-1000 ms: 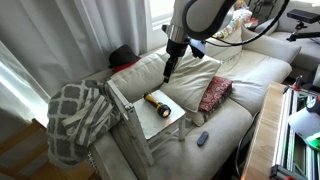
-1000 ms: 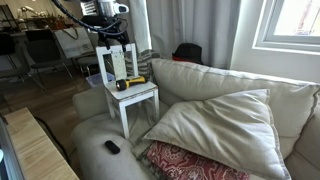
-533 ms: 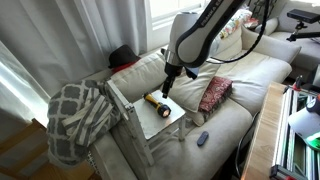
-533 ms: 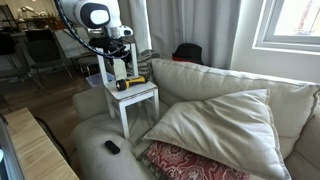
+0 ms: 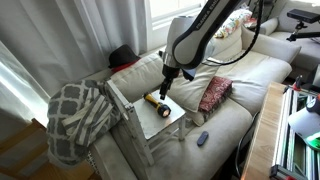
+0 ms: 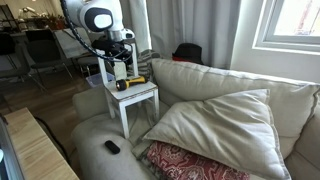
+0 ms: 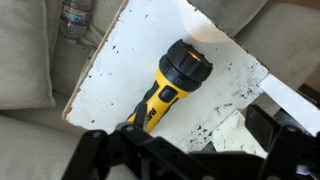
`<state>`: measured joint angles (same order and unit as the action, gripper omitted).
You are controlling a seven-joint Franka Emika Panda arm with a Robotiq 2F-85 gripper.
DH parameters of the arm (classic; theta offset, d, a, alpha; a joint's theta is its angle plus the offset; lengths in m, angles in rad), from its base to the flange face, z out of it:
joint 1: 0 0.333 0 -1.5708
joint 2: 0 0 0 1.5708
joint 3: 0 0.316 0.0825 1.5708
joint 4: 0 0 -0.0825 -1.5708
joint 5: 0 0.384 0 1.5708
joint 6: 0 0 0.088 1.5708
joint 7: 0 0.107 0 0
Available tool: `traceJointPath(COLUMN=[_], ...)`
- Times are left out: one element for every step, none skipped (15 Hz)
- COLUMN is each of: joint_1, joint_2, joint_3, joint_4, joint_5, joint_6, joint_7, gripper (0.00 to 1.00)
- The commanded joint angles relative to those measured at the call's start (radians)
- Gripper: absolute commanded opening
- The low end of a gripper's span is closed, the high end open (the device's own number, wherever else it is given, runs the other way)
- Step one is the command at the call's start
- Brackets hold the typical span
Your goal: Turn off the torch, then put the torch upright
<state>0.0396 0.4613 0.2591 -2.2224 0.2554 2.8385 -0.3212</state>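
Note:
The torch [image 7: 170, 88] lies on its side on the white chair seat [image 7: 120, 60], yellow body with a black head pointing to the upper right of the wrist view. A bright patch shows on the seat just past the head. My gripper [image 7: 199, 120] hangs open some way above the seat, its left finger [image 7: 138, 113] by the torch's yellow body and its right finger [image 7: 260, 126] well off to the side; nothing is held. In both exterior views the gripper [image 5: 166, 87] [image 6: 122, 70] hovers over the torch [image 5: 155, 101] [image 6: 130, 82].
The small white chair [image 5: 172, 120] stands on the sofa, its back toward a grey patterned blanket [image 5: 75, 115]. A red patterned cushion [image 5: 214, 93], a big cream cushion [image 6: 215, 125] and a dark remote-like object [image 5: 203, 138] lie nearby. A plastic bottle [image 7: 75, 15] lies beyond the seat edge.
The arm has come down from above the sofa back toward the torch, and now sits clearly lower than a second ago. The jaws stayed open; the torch has not moved.

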Motion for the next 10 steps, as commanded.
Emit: traceJointPath(joint_1=[-0.033,-0.043,-0.050,-0.058,-0.073,-0.082,-0.088,-0.097,-0.104,-0.114], joint_2=[0.063,0.076,0.093,0.107,0.124,0.140,0.157,0.173,0.191,0.207], joint_3=[0.014,0.022,0.024,0.030,0.044,0.052,0.057,0.065,0.071,0.083], joint_4=[0.032,0.040,0.050,0.058,0.068,0.077,0.087,0.095,0.104,0.111], joint_5=[-0.020,-0.016,-0.019,-0.017,-0.012,-0.015,-0.022,-0.028,-0.035,-0.038], joint_6=[0.036,0.040,0.046,0.056,0.071,0.090,0.106,0.119,0.129,0.138], joint_7=[0.025,0.018,0.015,0.013,0.004,0.002,0.004,0.005,0.006,0.005], gripper=[1.00,1.00,0.95,0.75,0.71,0.70,0.61,0.53,0.44,0.38])
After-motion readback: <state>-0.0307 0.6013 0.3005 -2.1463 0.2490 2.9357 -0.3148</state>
